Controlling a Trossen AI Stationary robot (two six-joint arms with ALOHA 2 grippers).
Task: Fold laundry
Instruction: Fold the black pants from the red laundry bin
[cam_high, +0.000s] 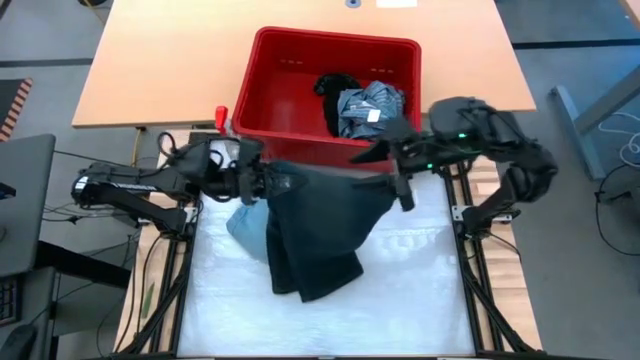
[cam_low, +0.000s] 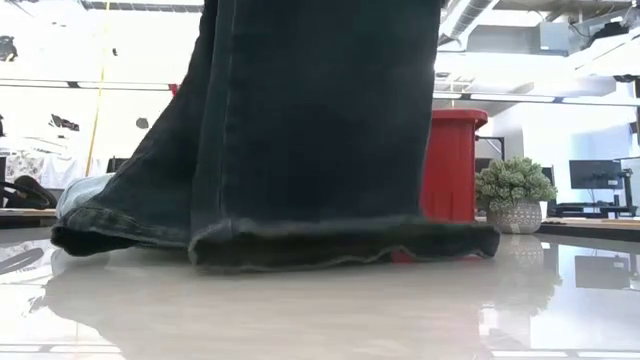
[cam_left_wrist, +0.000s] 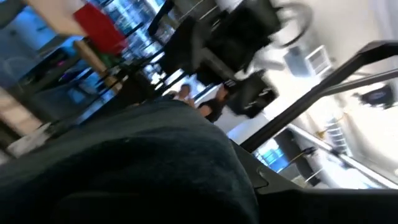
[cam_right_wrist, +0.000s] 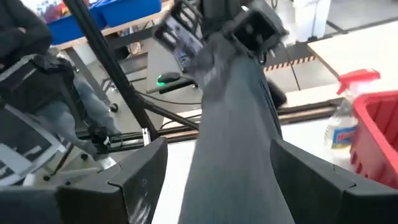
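Dark denim jeans (cam_low: 320, 140) hang closest in the low view, their thick hemmed cuffs crumpled on the glossy white tabletop (cam_low: 320, 310) while the legs rise out of sight. From above, the jeans (cam_high: 320, 225) drape down from the waistband, which is stretched between the two arms just in front of the red basket (cam_high: 290, 90).

The left gripper (cam_high: 262, 185) has its fingers clamped together on the waistband's left end; its own wrist view is filled with dark cloth. The right gripper (cam_high: 398, 172) sits at the other end, and its wrist view shows the fingers (cam_right_wrist: 130, 177) standing wide apart with the denim (cam_right_wrist: 233, 143) running loose between them, so I judge that side is being let go or is barely supported.

To do this step well, the heavy, stiff cloth should be laid down slowly, waistband drawn away from the cuffs so the legs lie flat, not bunched. With one end freed, the weight may swing toward the left arm and twist the legs.

A pale blue garment (cam_high: 245, 228) lies under the jeans' left edge; it may get caught in the fold. Further back, the hard plastic basket holds a crumpled grey-blue striped piece (cam_high: 368, 105) with a white tag and a black one (cam_high: 335, 88).
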